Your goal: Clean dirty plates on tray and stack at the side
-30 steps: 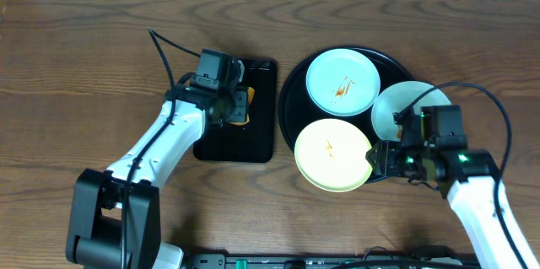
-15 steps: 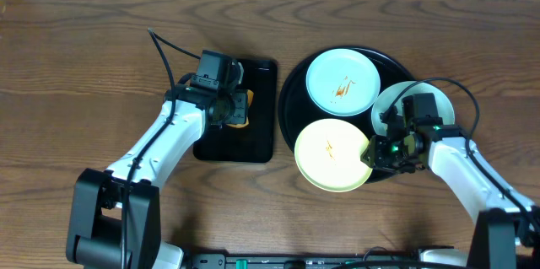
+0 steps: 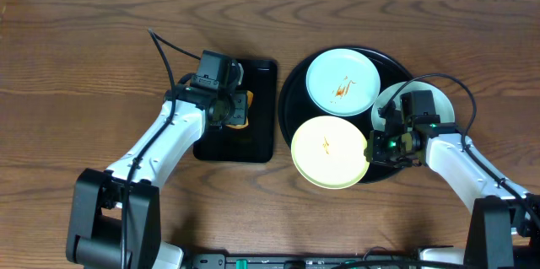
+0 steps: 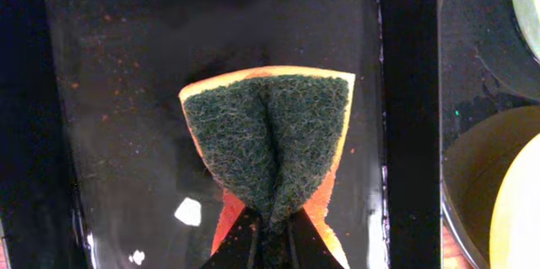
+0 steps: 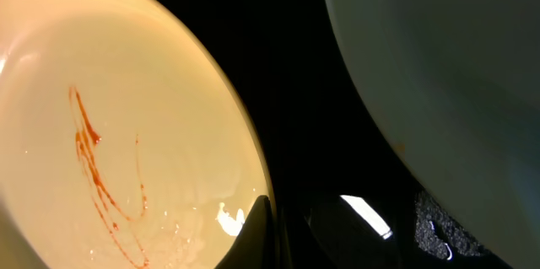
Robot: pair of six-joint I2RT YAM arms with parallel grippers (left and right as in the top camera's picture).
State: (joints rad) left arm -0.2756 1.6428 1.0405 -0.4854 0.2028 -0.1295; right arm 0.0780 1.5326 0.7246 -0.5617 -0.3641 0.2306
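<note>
On the round black tray (image 3: 291,104) lie three plates. The pale yellow plate (image 3: 329,153) at the front carries a thin orange-red smear and overhangs the tray's front rim. A mint plate (image 3: 341,82) at the back is smeared too. The other mint plate (image 3: 395,107) lies at the right, partly under my right arm. My right gripper (image 3: 369,152) is shut on the yellow plate's right rim; in the right wrist view a dark fingertip (image 5: 253,235) lies over the rim of the yellow plate (image 5: 110,134). My left gripper (image 4: 272,239) is shut on a green-and-orange sponge (image 4: 270,147).
The sponge hangs over a small rectangular black tray (image 3: 261,138) left of the round tray. Its glossy floor (image 4: 126,92) is speckled with orange crumbs. Brown wooden table (image 3: 84,67) lies all around. A black cable loops over the right mint plate.
My right gripper has moved in from the right and shut on the yellow plate's rim. The plate has slid slightly left. The left arm and sponge have not moved.
</note>
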